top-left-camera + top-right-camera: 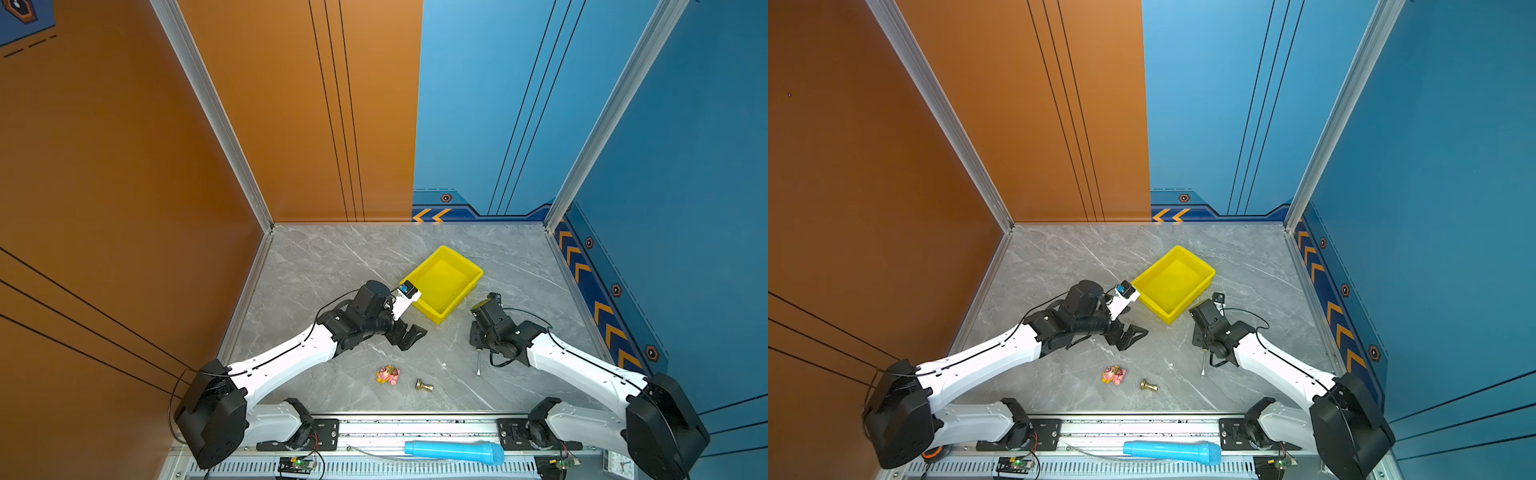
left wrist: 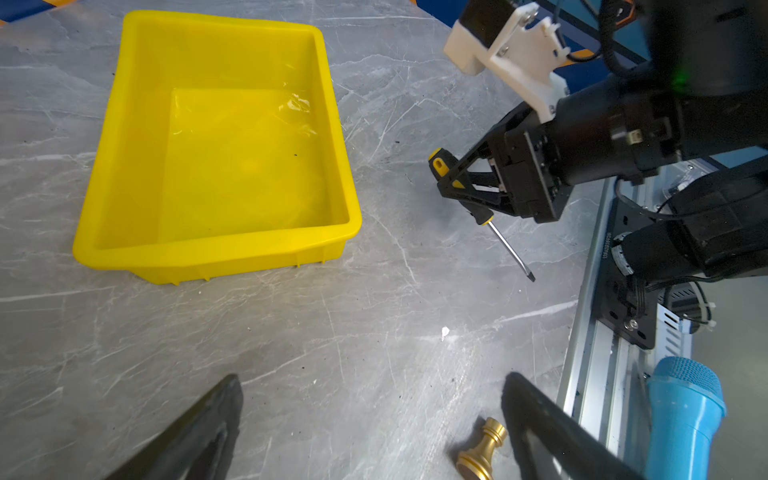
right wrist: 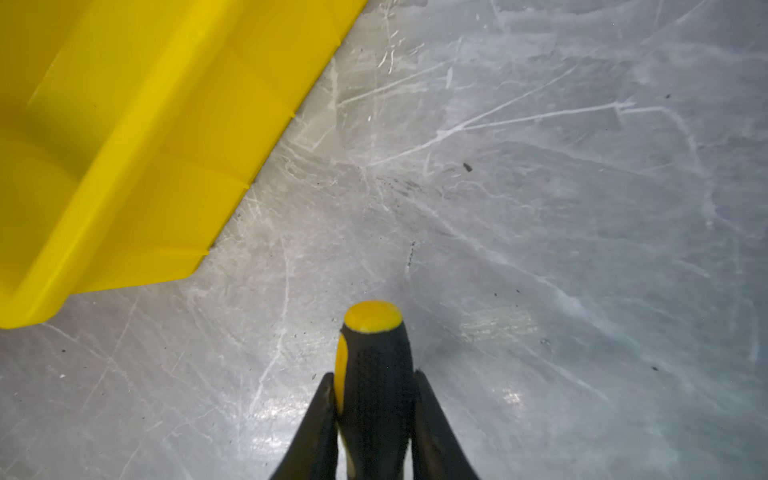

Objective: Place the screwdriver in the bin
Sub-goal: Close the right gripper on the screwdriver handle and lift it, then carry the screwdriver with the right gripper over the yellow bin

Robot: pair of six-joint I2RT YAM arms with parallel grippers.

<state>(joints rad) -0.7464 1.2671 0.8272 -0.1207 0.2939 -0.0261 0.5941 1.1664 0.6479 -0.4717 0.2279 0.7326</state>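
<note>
While the right gripper (image 3: 374,376) is closed tight on the black handle of the screwdriver (image 3: 376,357), the tool is outside the bin (image 3: 124,145), beside one of its outer walls and near a corner. The right wrist view shows the two dark fingers pressing on either side of the ribbed handle, with the yellow end cap sticking out past the fingertips over bare grey worktop (image 3: 540,208).

From the left wrist view, the right gripper (image 2: 446,180) holds the screwdriver (image 2: 509,249) at a slant, the yellow cap high and the thin silver shaft running down toward the worktop. I cannot tell whether the blade tip touches the surface. In both top views the shaft (image 1: 478,363) (image 1: 1203,363) shows below the right wrist, pointing toward the front rail, while the handle is hidden under the arm.

The bin (image 1: 461,301) sits turned at an angle near the middle of the worktop (image 1: 332,270), and its flat bottom is bare (image 2: 232,166).

The left gripper (image 1: 409,334) is wide open and holds nothing; its two fingers frame the lower edge of the left wrist view (image 2: 372,378), apart from the bin's near wall.

Near the front edge lie a small pink toy (image 1: 388,375) and a brass knob (image 1: 424,385), close to each other and well apart from the bin. A blue microphone (image 1: 455,452) lies on the metal rail in front.
</note>
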